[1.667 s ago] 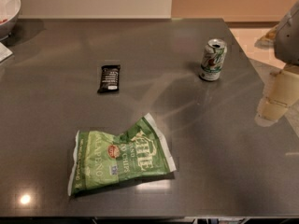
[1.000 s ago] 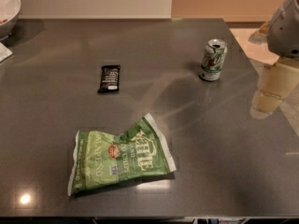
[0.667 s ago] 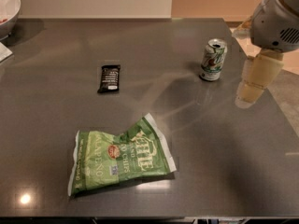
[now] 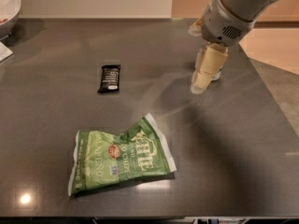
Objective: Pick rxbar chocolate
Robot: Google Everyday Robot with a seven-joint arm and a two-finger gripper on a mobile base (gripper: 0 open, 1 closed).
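Since the gripper [image 4: 200, 84] hangs well above the right side of the grey table [image 4: 243, 153], right in front of what looks like a soda can [image 4: 218, 73] that it mostly hides, I have a long sideways reach ahead of me. It is wide open; it carries nothing that I can see.

The rxbar chocolate [image 4: 109, 78] lies flat on the table at about 9 o'clock from the gripper, well apart from it and touching nothing else. Its long axis runs close to 12-to-6, with the far end leaning a touch toward 1 o'clock.

I judge it light, thin and fairly stiff inside a slick black wrapper, so it may skate on this glossy top if I nudge it. I would take it across the short width at mid-length, closing from 9 and 3 o'clock, and come down close to the surface because it sits so low.

The green Kettle chip bag [image 4: 121, 155] lies near the bar at its 6 o'clock, not touching. A bowl [image 4: 7, 8] sits at the far left corner.
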